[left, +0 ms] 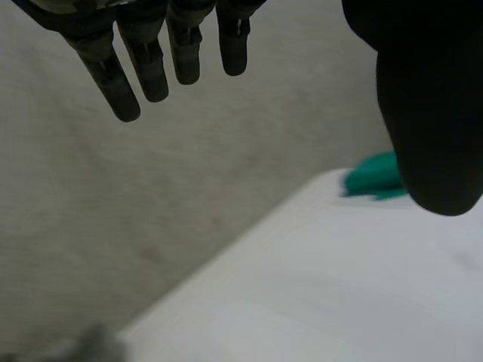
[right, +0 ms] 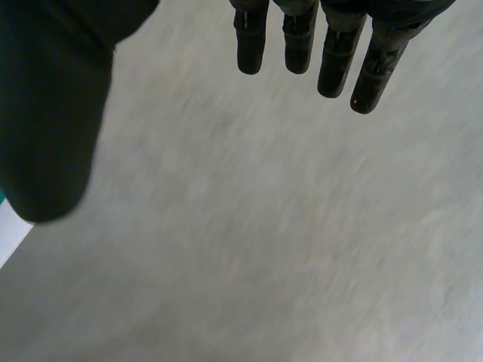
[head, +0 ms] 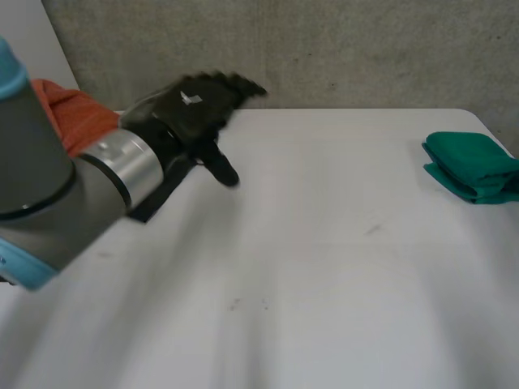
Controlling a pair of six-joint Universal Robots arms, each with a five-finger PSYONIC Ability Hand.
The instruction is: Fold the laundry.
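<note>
The left robot hand [head: 193, 104] hangs above the far left part of the white desk [head: 324, 284]. It ends the left arm [head: 49, 178], whose grey body and light-blue cap take up the near left of the head view. Its fingers [left: 151, 68] are straight and reach toward the grey wall [head: 365, 49] behind the desk. The thumb [left: 434, 113] stands well apart from them, so this robot hand is wide and holds nothing. A folded green cloth [head: 474, 166] lies on the desk at its far right edge, well apart from the left robot hand. In the left wrist view the same cloth shows beyond the thumb, near the desk's far corner. A bunched orange cloth [head: 77, 117] sits at the far left, just behind the left arm and partly hidden by it; whether it rests on the desk I cannot tell. The right robot hand [right: 53, 113] faces a plain grey surface, its fingers straight and set apart from its thumb, so it too is wide and holds nothing.
</note>
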